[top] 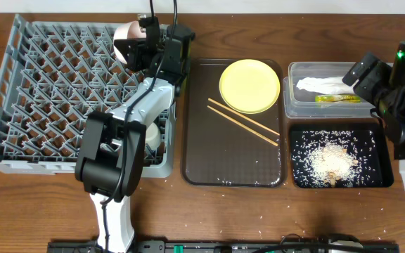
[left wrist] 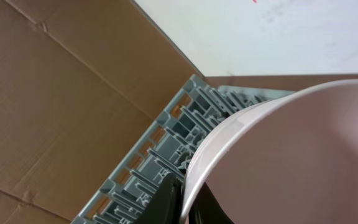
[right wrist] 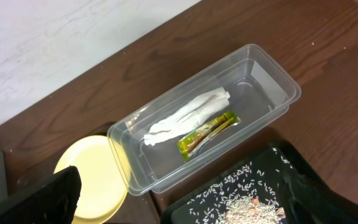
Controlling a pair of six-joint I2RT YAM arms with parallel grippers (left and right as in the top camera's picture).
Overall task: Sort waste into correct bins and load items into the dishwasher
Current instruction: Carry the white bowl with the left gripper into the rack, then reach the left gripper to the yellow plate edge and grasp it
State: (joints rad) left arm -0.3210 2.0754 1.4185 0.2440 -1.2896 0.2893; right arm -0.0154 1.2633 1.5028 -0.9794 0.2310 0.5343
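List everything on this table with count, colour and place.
square grey plastic dish rack: one, grey, left side.
round bowl with pinkish outside: one, pinkish-white, above rack.
dark brown serving tray: one, brown, centre.
round yellow plate: one, yellow, brown tray's far corner.
thin wooden chopsticks: two, pale, on brown tray.
clear rectangular plastic tub: one, clear, far right.
crumpled white tissue: one, white, in tub.
green-and-orange snack wrapper: one, green-orange, in tub.
shallow black rectangular tray: one, black, near right.
rice-like crumbs: many, pale, mostly in black tray.
left gripper: one, black, shut on bowl's rim.
right gripper: one, black, open, near tub.
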